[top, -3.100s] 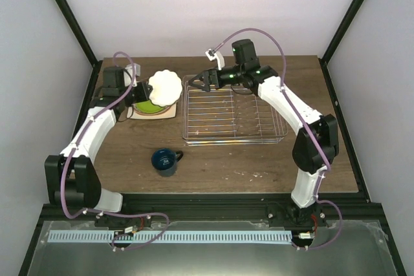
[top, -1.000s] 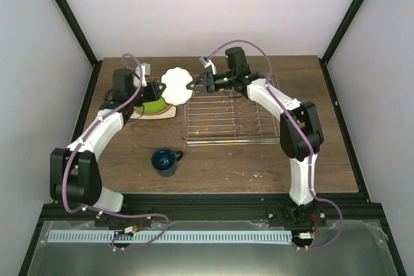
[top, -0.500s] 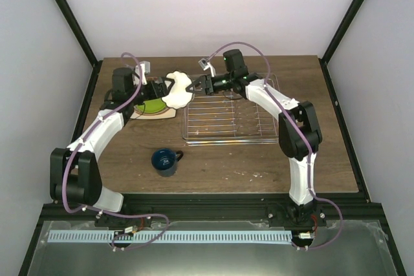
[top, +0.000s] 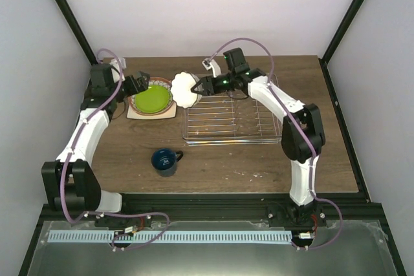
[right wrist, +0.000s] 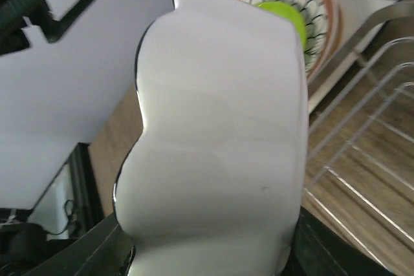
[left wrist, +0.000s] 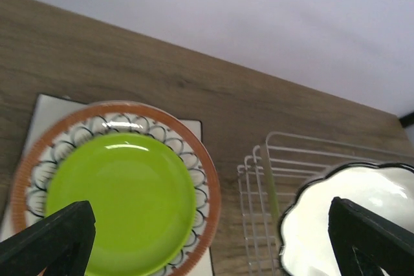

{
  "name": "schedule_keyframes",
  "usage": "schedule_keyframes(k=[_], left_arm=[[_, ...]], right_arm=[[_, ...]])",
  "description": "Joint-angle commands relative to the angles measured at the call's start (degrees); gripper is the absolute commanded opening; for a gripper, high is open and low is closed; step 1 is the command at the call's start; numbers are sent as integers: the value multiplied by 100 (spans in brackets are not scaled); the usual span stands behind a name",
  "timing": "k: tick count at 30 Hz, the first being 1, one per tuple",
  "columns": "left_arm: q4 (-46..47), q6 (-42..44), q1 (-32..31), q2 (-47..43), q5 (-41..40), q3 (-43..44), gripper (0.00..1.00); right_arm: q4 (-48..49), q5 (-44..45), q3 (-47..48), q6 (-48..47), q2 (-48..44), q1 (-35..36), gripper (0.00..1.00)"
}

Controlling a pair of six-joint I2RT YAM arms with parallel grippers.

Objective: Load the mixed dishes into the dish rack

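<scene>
The small white scalloped bowl point(top: 184, 88) point(right wrist: 220, 147) hangs on edge just above the dish rack's point(top: 233, 117) far left corner, with my right gripper point(top: 199, 86) point(right wrist: 213, 253) shut on it. My left gripper point(top: 139, 84) point(left wrist: 207, 240) is open and holds nothing, hovering over the left side of the plate stack. In that stack the lime-green plate point(top: 152, 99) point(left wrist: 119, 192) lies on the beige floral plate point(left wrist: 208, 179), which lies on the white square plate point(top: 169, 113). The dark blue mug point(top: 165, 161) stands upright on the table, nearer the front.
The silver wire rack point(left wrist: 284, 159) point(right wrist: 369, 147) lies right of the plates. Black frame posts run along both sides of the table. A wall closes off the far edge.
My left gripper has opened, let go of the bowl and drawn back to the left. The right gripper now carries the bowl alone, turned more on edge.
</scene>
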Motion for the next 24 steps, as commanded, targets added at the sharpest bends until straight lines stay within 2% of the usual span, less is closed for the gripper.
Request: schedule_keyframes(k=[1, 6, 9, 18, 24], left_arm=[[-854, 337, 175, -179, -632, 516, 100], [-988, 352, 239, -239, -779, 531, 100], [-1009, 334, 239, -240, -794, 480, 100], [-1105, 430, 254, -299, -984, 378, 100], [-1150, 442, 260, -357, -1030, 324, 100]], right_arm=[[-359, 964, 478, -647, -838, -26, 28], [-420, 1861, 298, -859, -1285, 7, 28], [-447, 2717, 144, -1091, -1442, 123, 28], [-724, 5496, 18, -1902, -1280, 870, 26], [-832, 6712, 116, -2131, -1039, 1356, 26]])
